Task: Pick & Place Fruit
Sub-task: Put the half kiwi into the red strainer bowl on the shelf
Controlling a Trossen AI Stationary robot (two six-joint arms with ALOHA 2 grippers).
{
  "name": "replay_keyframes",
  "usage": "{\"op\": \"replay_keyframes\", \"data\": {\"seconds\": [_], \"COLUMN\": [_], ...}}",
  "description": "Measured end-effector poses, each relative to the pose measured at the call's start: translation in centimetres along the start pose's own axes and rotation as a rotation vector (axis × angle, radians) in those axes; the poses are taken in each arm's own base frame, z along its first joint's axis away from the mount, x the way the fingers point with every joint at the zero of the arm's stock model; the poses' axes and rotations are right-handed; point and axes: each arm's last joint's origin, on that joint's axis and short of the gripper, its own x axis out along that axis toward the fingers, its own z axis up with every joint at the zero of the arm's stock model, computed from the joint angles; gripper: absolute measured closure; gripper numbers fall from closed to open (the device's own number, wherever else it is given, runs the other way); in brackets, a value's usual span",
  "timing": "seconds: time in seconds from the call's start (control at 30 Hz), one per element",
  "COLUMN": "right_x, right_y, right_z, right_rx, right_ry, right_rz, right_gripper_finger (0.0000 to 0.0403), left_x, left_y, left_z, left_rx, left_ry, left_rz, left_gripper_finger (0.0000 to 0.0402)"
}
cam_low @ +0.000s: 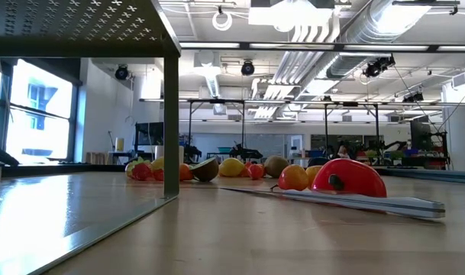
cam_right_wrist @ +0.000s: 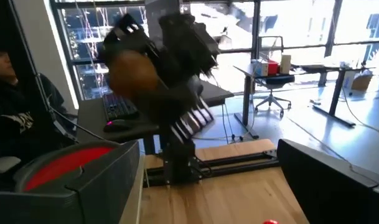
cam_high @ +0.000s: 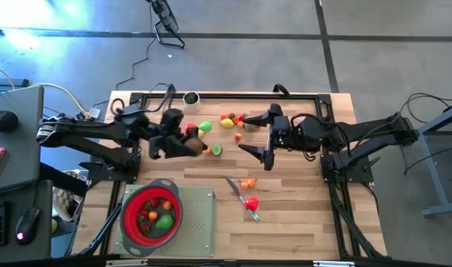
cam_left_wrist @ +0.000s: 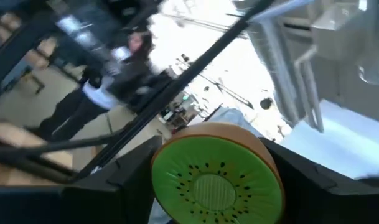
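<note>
The left gripper (cam_high: 198, 146), raised over the table's (cam_high: 300, 222) middle, grips a kiwi half (cam_left_wrist: 217, 174) between its fingers, while the right gripper (cam_high: 255, 136) hangs spread-fingered nearby and the red strainer (cam_high: 133, 202) at the front-left holds several fruits (cam_high: 159, 216).

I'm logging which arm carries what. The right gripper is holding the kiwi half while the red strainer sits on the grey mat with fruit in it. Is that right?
Not quite: the left gripper holds the kiwi half, gripped between its fingers in the left wrist view. The right gripper is open and empty in the high view. The red strainer does sit on the grey mat with fruit in it.
</note>
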Motion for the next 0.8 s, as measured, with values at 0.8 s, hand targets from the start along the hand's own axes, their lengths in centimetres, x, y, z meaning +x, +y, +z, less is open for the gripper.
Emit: {"op": "replay_keyframes", "data": {"seconds": [0.8], "right_x": [0.0], "right_y": [-0.5], "right_z": [0.3], "right_rx": [0.094], "right_ry": [-0.048], "right_rz": [-0.166], "right_gripper_finger": [0.003], "left_x": [-6.2], "left_y": [-8.6], "left_z": [-5.9], "left_rx": [0.054], "left_ry": [0.187], "left_rz": [0.254], "left_gripper_finger": [0.0162]}}
